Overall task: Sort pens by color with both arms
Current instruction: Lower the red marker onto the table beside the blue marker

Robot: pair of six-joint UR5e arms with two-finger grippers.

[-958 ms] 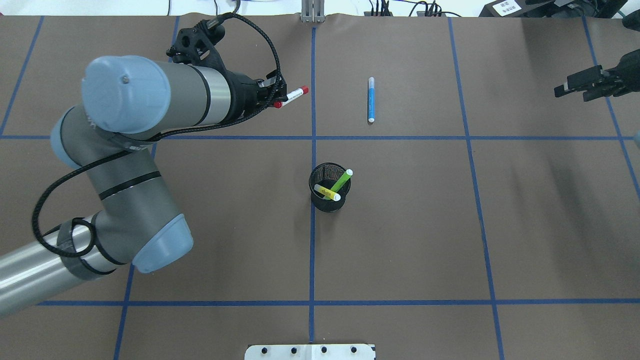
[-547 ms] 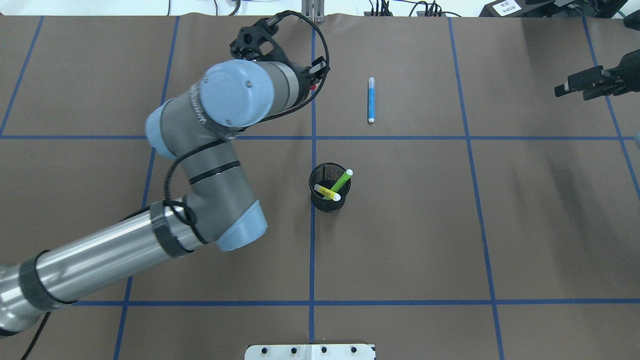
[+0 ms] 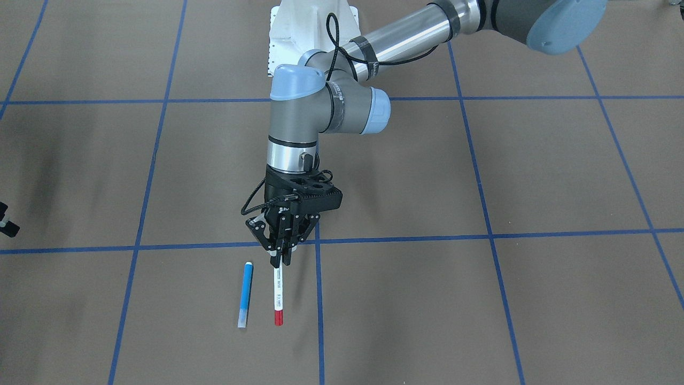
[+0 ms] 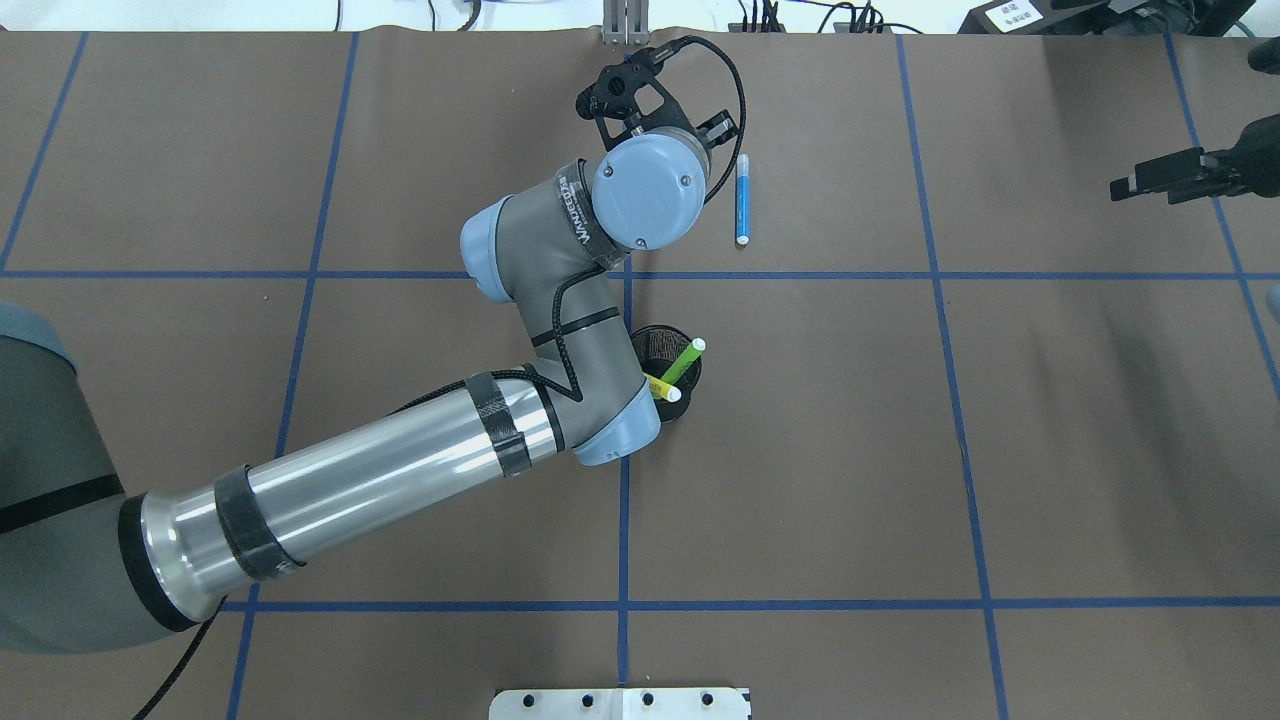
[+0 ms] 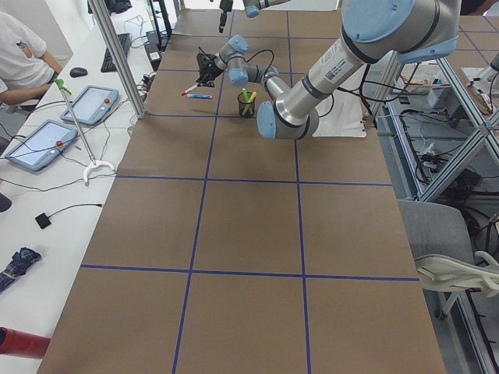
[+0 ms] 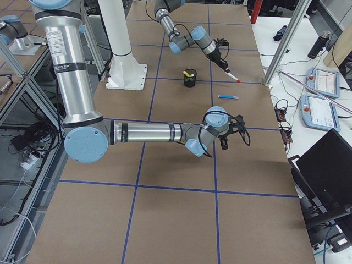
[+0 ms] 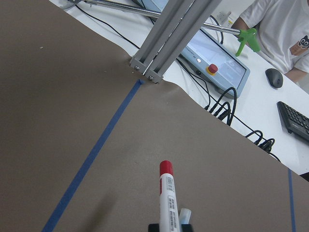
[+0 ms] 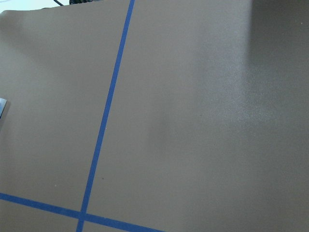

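My left gripper [image 3: 280,256] is shut on the white-barrelled pen [image 3: 277,294], whose red cap points away from the robot. It hangs just beside the blue pen [image 3: 245,294], which lies flat on the table [image 4: 742,200]. In the left wrist view the red-capped pen [image 7: 167,195] juts out from the shut fingertips. The green pen [image 4: 684,360] and the yellow pen [image 4: 662,388] stand in the black mesh cup [image 4: 692,392], half hidden by my left elbow. My right gripper [image 4: 1130,185] hovers open at the far right edge, holding nothing.
Blue tape lines divide the brown table [image 4: 1000,450] into squares. A metal post [image 4: 625,25] stands at the far edge on the centre line. A person sits at the side bench with tablets [image 5: 90,105]. The white pedestal base [image 3: 310,32] is behind the left arm.
My left arm has swung right across the centre line, carrying the red-capped pen to beside the blue pen. Its elbow now covers part of the cup. The right gripper barely moved.
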